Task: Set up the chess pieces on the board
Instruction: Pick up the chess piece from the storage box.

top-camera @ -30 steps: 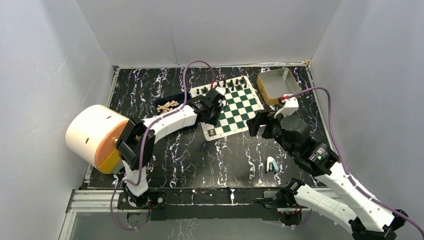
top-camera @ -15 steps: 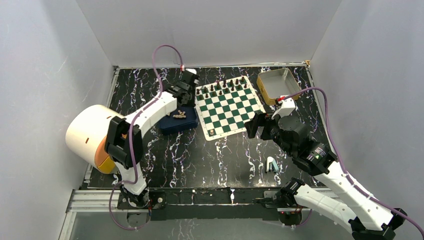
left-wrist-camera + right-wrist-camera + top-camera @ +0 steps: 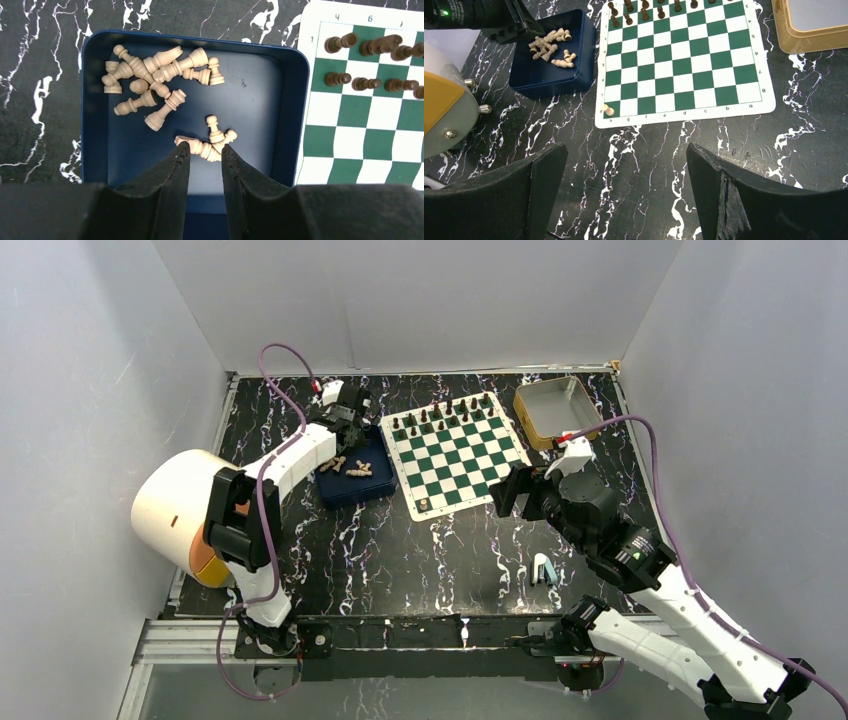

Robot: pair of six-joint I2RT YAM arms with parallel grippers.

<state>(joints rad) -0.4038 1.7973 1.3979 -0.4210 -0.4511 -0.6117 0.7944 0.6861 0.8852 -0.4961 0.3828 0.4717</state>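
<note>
Cream chess pieces point(image 3: 155, 75) lie in a heap in the blue tray point(image 3: 92, 100), left of the green-and-white board point(image 3: 350, 115). My left gripper point(image 3: 205, 150) hovers over the tray's far part, slightly open, with a lying cream piece point(image 3: 207, 150) just beyond its tips. In the top view, the left gripper point(image 3: 345, 415) is over the tray's far end point(image 3: 355, 490). One cream piece point(image 3: 609, 110) stands on the board's near left corner point(image 3: 424, 505). Dark pieces point(image 3: 629, 10) fill the far rows. My right gripper point(image 3: 626, 150) is wide open and empty above the table, near the board's near edge point(image 3: 455, 450).
A yellow-rimmed tin point(image 3: 555, 410) sits right of the board. A big white and orange cylinder point(image 3: 190, 510) stands at the left. A small teal object point(image 3: 542, 568) lies on the black marbled table point(image 3: 400, 550) near my right arm.
My left gripper has swung left from the board's near left corner to over the blue tray, leaving a cream piece standing on that corner. The right arm has barely moved.
</note>
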